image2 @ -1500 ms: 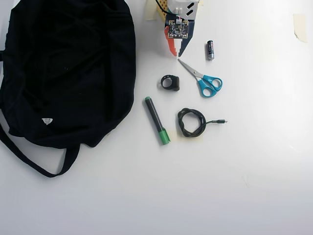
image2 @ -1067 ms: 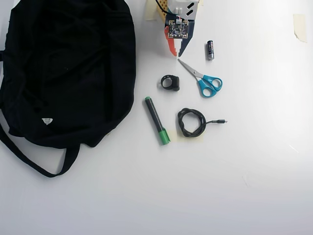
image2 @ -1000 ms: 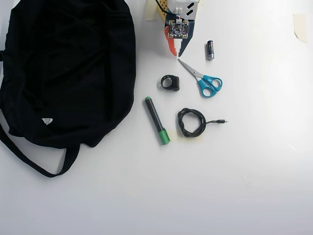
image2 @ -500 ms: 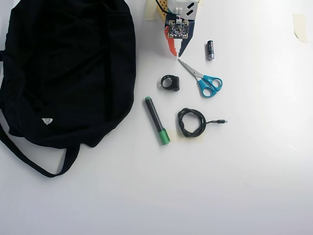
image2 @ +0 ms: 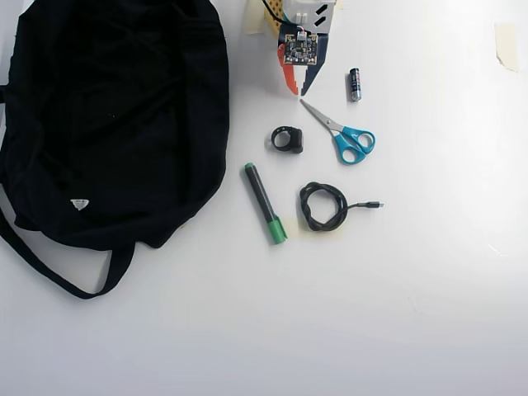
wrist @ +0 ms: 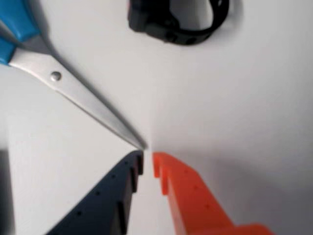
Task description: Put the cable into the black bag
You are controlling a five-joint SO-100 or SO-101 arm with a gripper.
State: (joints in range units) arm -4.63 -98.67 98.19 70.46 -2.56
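The black cable [image2: 323,206] lies coiled on the white table in the overhead view, its plug end pointing right; it does not show in the wrist view. The black bag [image2: 115,124] lies flat at the left, its strap trailing toward the front. My gripper [image2: 299,89] is at the top centre, far from the cable and to the right of the bag. In the wrist view my gripper [wrist: 148,164] has a navy finger [wrist: 110,198] and an orange finger [wrist: 193,196]. Their tips are almost together with nothing between them, just above the table.
Blue-handled scissors [image2: 342,136] lie right in front of the fingertips, blade tip at the jaws in the wrist view [wrist: 78,90]. A small black strap-like object [image2: 288,139] also shows in the wrist view [wrist: 176,22]. A green-capped marker [image2: 264,202] and a battery [image2: 354,84] lie nearby.
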